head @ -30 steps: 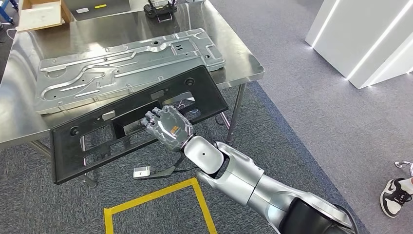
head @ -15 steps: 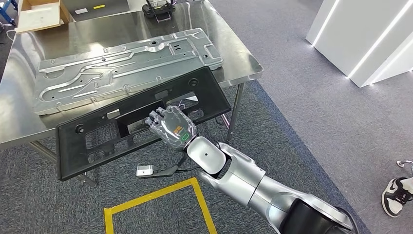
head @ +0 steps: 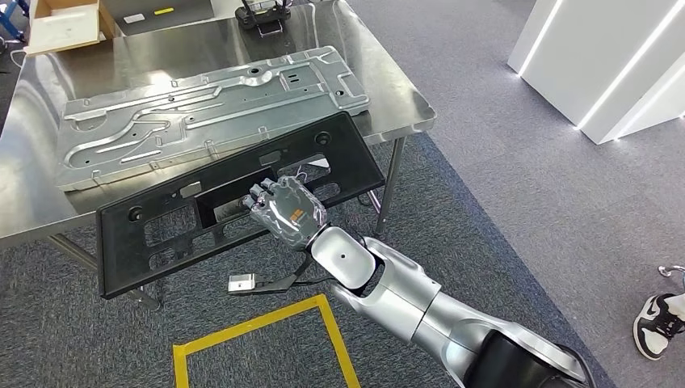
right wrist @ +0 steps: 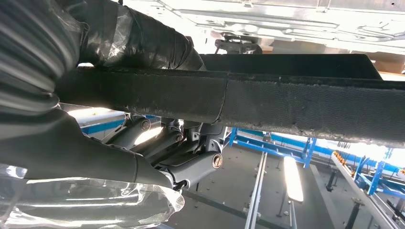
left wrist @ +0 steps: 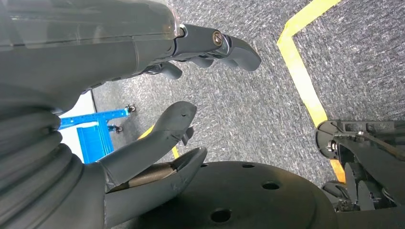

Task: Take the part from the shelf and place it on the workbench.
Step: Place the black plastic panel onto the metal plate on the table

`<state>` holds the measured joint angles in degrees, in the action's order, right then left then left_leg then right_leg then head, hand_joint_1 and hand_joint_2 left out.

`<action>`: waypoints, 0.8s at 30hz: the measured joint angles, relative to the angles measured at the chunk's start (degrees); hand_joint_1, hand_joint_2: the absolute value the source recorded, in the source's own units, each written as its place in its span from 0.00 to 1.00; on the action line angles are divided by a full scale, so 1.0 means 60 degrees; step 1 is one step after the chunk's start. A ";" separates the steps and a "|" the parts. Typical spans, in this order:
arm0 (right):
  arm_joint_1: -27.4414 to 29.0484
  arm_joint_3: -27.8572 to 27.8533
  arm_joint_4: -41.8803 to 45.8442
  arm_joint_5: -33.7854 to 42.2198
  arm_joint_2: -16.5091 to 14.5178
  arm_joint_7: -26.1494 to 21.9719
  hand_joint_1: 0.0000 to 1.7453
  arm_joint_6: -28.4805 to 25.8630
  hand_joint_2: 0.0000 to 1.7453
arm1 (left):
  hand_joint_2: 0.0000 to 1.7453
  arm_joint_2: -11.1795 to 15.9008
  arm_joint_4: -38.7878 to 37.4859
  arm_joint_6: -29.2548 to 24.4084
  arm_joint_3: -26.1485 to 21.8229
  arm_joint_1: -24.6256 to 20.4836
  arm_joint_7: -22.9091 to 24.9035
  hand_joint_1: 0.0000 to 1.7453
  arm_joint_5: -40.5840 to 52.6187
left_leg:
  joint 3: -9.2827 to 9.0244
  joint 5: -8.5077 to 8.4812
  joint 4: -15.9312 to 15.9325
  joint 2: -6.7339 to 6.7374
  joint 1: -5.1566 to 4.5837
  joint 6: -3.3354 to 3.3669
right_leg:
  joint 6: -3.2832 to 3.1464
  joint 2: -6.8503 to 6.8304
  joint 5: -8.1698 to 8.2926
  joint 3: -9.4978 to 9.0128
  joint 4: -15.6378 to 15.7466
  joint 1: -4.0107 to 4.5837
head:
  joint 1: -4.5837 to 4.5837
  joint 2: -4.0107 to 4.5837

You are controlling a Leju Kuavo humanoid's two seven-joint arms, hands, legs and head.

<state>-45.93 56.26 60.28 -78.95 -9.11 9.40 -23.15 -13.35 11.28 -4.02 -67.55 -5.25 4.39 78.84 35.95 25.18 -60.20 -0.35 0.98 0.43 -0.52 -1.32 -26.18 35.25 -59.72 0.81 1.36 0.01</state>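
Long black plastic part (head: 234, 202) gripped along its near rail by right hand (head: 284, 212), fingers clamped around it, held tilted over workbench (head: 388, 81) edge beside silver stamped panel (head: 210, 105), apparently for setting down; left hand (left wrist: 157, 138) hanging, fingers apart, holding nothing.

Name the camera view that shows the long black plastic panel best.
The head view: the whole long black plastic panel shows, held by the right hand at the steel workbench edge. The right wrist view gives just its edge, close up.
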 joint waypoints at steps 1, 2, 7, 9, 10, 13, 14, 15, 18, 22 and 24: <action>0.0000 0.0000 0.0000 -0.0001 0.0000 0.0000 1.00 0.0000 1.00 | 1.00 0.0000 0.0000 0.0000 0.0002 0.0000 0.0000 0.00 0.0000 | 0.0000 0.0000 0.0000 0.0000 0.0000 0.0000 | 0.0000 0.0000 0.0000 0.0000 0.0000 0.0000 | 0.0000 0.0000; 0.0000 -0.0001 0.0000 0.0000 0.0000 0.0000 1.00 0.0000 1.00 | 1.00 0.0000 0.0000 0.0000 0.0004 0.0000 0.0000 0.00 0.0000 | 0.0000 0.0000 0.0000 0.0000 0.0000 0.0000 | 0.0000 0.0000 0.0000 0.0000 0.0000 0.0000 | 0.0000 0.0001; 0.0001 -0.0007 0.0000 -0.0002 0.0000 0.0000 1.00 0.0002 1.00 | 1.00 0.0000 0.0000 0.0000 0.0006 0.0000 0.0000 0.00 0.0000 | 0.0000 -0.0001 0.0000 0.0000 0.0000 -0.0001 | 0.0000 0.0000 0.0000 0.0000 0.0000 0.0000 | 0.0000 0.0001; 0.0002 -0.0019 0.0000 -0.0003 0.0001 0.0000 1.00 0.0005 1.00 | 1.00 0.0000 0.0000 0.0000 0.0006 0.0000 0.0000 0.00 0.0000 | 0.0000 -0.0001 0.0000 0.0000 0.0000 -0.0002 | 0.0000 0.0000 0.0000 0.0000 0.0000 0.0000 | 0.0000 0.0001; 0.0002 -0.0027 0.0000 -0.0003 0.0002 0.0000 1.00 0.0006 1.00 | 1.00 0.0000 0.0000 0.0000 0.0006 0.0000 0.0000 0.00 0.0000 | 0.0000 -0.0001 0.0000 0.0000 0.0000 -0.0002 | 0.0000 0.0000 0.0000 0.0000 0.0000 0.0000 | 0.0000 0.0002; 0.0003 -0.0043 -0.0004 -0.0003 0.0009 -0.0001 1.00 0.0010 1.00 | 1.00 0.0000 0.0000 0.0002 0.0006 0.0000 0.0000 0.00 0.0000 | 0.0001 -0.0001 0.0000 0.0000 -0.0001 -0.0002 | 0.0001 0.0000 0.0001 0.0000 0.0002 -0.0002 | 0.0000 0.0001; 0.0003 -0.0044 -0.0007 -0.0003 0.0013 -0.0001 1.00 0.0012 1.00 | 1.00 0.0000 0.0000 0.0003 0.0007 0.0000 -0.0001 0.00 0.0000 | 0.0002 -0.0001 -0.0001 0.0000 -0.0002 -0.0001 | 0.0001 0.0000 0.0002 0.0000 0.0003 -0.0005 | 0.0000 0.0000; 0.0002 -0.0044 -0.0012 -0.0003 0.0016 -0.0002 1.00 0.0015 1.00 | 1.00 0.0000 0.0000 0.0003 0.0008 0.0000 -0.0003 0.00 0.0000 | 0.0002 -0.0001 -0.0002 0.0000 -0.0005 -0.0001 | 0.0002 0.0000 0.0002 0.0000 0.0004 -0.0008 | 0.0000 0.0001; 0.0003 -0.0044 -0.0035 -0.0003 0.0028 -0.0016 1.00 0.0023 1.00 | 1.00 0.0000 0.0000 0.0004 0.0012 0.0000 -0.0020 0.00 0.0000 | 0.0003 0.0001 -0.0004 0.0000 -0.0016 0.0002 | 0.0007 -0.0001 0.0006 0.0000 0.0005 -0.0019 | 0.0000 0.0001; 0.0002 -0.0044 -0.0061 -0.0023 0.0045 -0.0041 1.00 0.0022 1.00 | 1.00 0.0001 0.0000 0.0018 0.0014 0.0000 -0.0075 0.00 0.0000 | 0.0005 0.0005 -0.0010 -0.0001 -0.0047 0.0022 | 0.0023 -0.0004 0.0014 0.0000 0.0006 -0.0053 | 0.0000 0.0002; 0.0000 -0.0045 -0.0066 -0.0048 0.0047 -0.0045 1.00 0.0016 1.00 | 1.00 0.0003 0.0000 0.0030 0.0015 0.0000 -0.0096 0.00 0.0000 | 0.0008 0.0007 -0.0011 -0.0002 -0.0068 0.0048 | 0.0041 -0.0010 0.0024 0.0000 0.0010 -0.0075 | 0.0000 0.0002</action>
<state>-45.93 55.99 59.89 -79.24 -8.83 9.13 -23.05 -13.34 11.28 -3.84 -67.46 -5.25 3.82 78.84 36.00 25.22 -60.26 -0.37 0.57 0.72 -0.27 -1.38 -26.04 35.24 -59.66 0.37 1.36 0.02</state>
